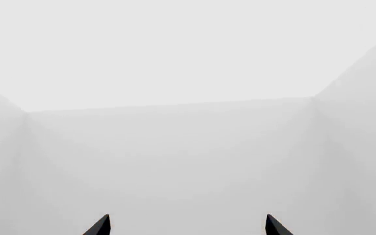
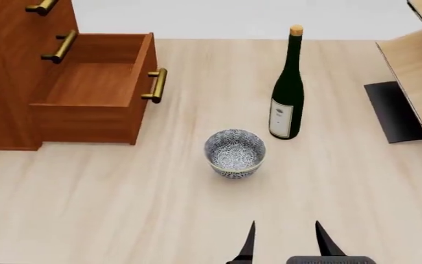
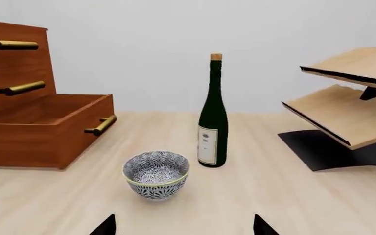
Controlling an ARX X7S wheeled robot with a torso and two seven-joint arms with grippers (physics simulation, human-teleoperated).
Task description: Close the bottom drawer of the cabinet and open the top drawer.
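The reddish-brown cabinet (image 2: 2, 118) stands at the table's far left. Its bottom drawer (image 2: 86, 82) is pulled far out and shows an empty box and a brass handle (image 2: 154, 85). The top drawer (image 3: 15, 32) sits flush, and its brass bar (image 3: 11, 45) is above the middle drawer's handle (image 3: 21, 88). My right gripper (image 2: 284, 239) is open near the table's front edge, well apart from the cabinet, with nothing between its fingers. My left gripper (image 1: 188, 225) is open too and faces only bare white walls.
A patterned bowl (image 2: 234, 152) sits mid-table, straight ahead of my right gripper. A dark green wine bottle (image 2: 287, 88) stands upright behind it. A pale wooden rack (image 2: 416, 71) on a black base is at the far right.
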